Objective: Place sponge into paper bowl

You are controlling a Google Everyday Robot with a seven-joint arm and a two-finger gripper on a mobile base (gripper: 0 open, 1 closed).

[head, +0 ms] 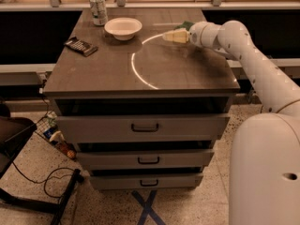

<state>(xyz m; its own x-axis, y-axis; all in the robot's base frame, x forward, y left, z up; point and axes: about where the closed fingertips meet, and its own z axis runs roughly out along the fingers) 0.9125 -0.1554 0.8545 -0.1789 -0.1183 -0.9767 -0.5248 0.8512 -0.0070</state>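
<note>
The white paper bowl point(123, 28) stands at the back of the grey cabinet top point(140, 64), left of centre. My cream-yellow gripper point(174, 35) is low over the back right of the top, pointing left toward the bowl, about a bowl's width to its right. Only a dark green corner of the sponge point(187, 25) shows, just behind the gripper. The gripper does not hold it; whether it touches it is hidden. My white arm point(243, 50) reaches in from the right.
A silver drink can point(98, 8) stands at the back left, just behind the bowl. A dark flat remote-like object point(80, 46) lies near the left edge. The cabinet has three drawers point(144, 126) below. A counter runs behind the cabinet.
</note>
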